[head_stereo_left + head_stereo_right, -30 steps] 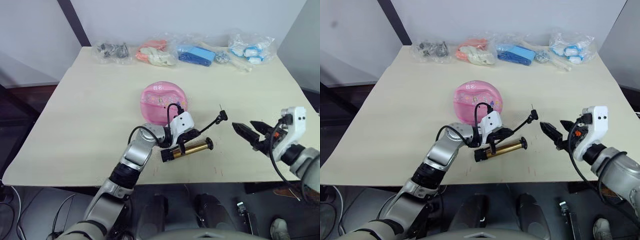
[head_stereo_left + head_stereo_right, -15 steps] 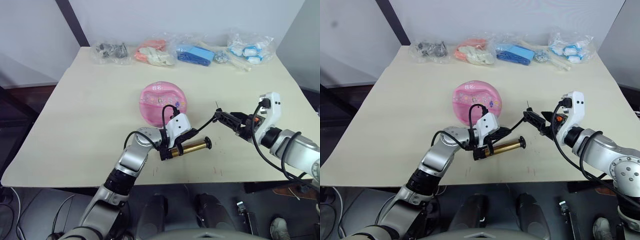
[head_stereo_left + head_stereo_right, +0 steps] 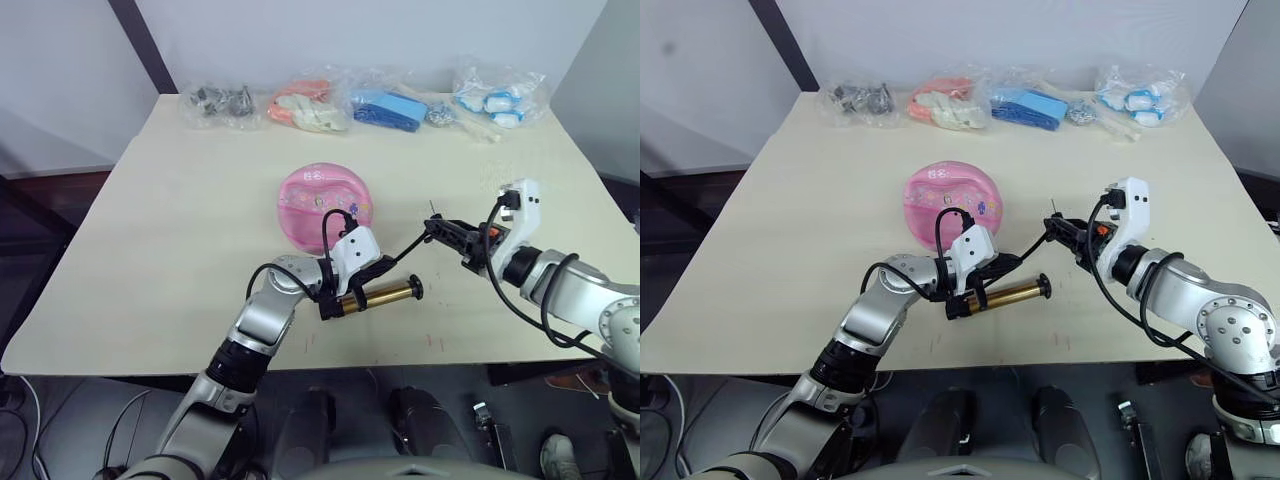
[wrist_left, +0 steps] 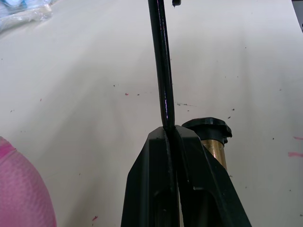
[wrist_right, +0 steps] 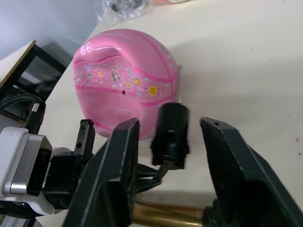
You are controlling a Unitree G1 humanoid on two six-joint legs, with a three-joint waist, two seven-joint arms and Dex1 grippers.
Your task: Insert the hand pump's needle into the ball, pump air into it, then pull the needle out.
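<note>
The hand pump (image 3: 378, 296) is seen just below the centre of the left eye view, its gold-bronze tube lying across the pale surface (image 3: 180, 230) with the black end cap toward the right. The thin black hose (image 4: 162, 71) is clamped between the fingers of the left pincer (image 3: 358, 278), which are pressed shut on it right beside the tube — a hold that seems meant to steady the hose while its far end is handled.

The hose rises to the right to its black end fitting (image 5: 170, 135), which sits in the gap of the right pincer (image 3: 452, 232). In the right wrist view, the fingers (image 5: 116, 165) stand apart on either side of the fitting, not closed on it. The needle (image 3: 432, 207) is made out as a thin pin rising above that fitting.

The ball (image 3: 325, 205), pink and dented flat on top, rests on the surface just above the left pincer; its black valve hole (image 5: 124, 92) is turned toward the right pincer. The needle is judged not yet inserted — the fitting must first be gripped.
</note>
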